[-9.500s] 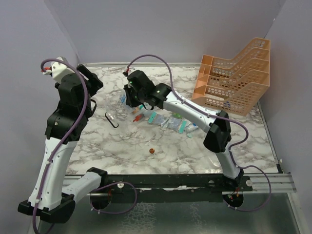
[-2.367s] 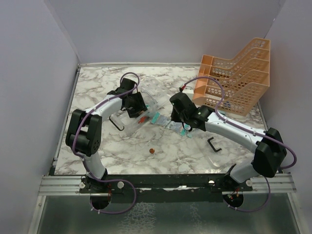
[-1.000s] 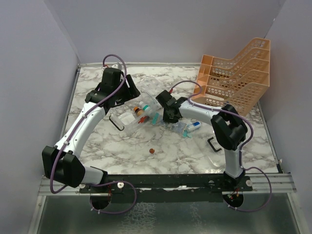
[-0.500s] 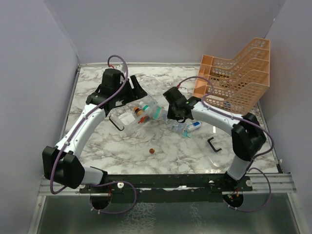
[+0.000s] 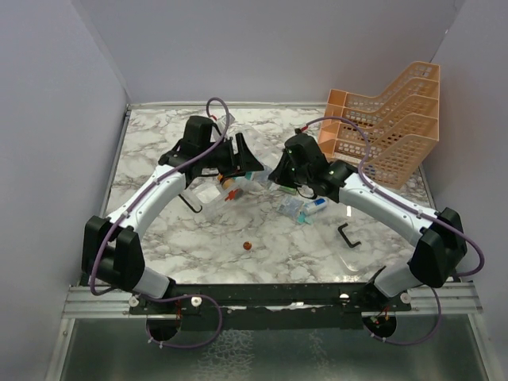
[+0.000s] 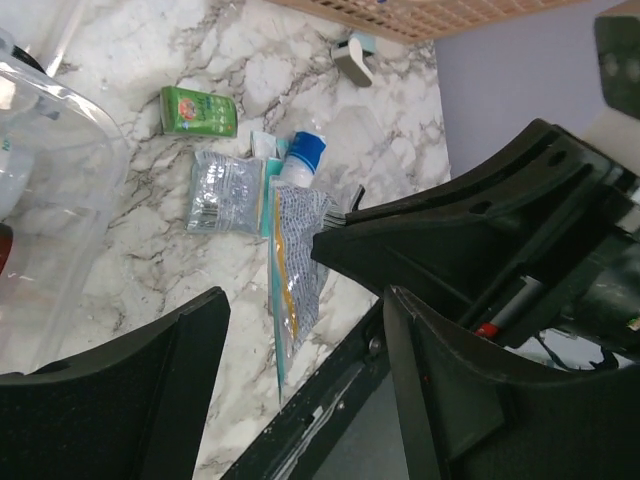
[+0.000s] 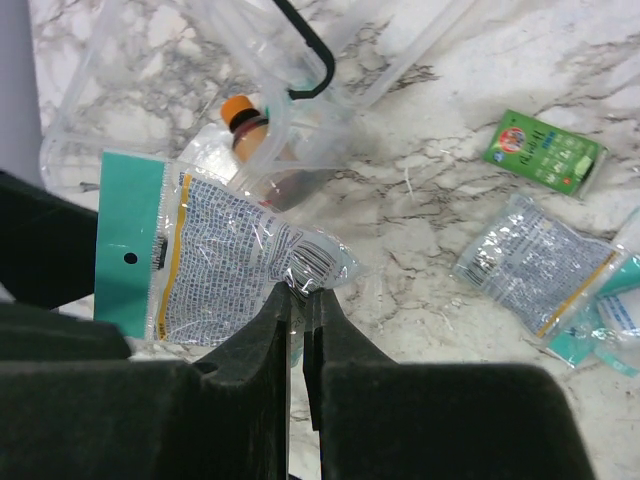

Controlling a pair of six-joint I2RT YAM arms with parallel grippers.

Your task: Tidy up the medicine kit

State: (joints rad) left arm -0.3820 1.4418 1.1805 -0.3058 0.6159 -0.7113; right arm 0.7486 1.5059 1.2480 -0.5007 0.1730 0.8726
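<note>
I see kit upper left: clear, apparently open-topped, orange-capped bottle inside. Right gripper clamps sachet; left gripper spread.

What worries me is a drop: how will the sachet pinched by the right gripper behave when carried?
Probably floppy: the sachet is thin, wrinkled film held by one corner in the right gripper, so it may droop or swing. Likely light, since it looks flat. Its glossy film could slide out of the narrow pinch.
</note>
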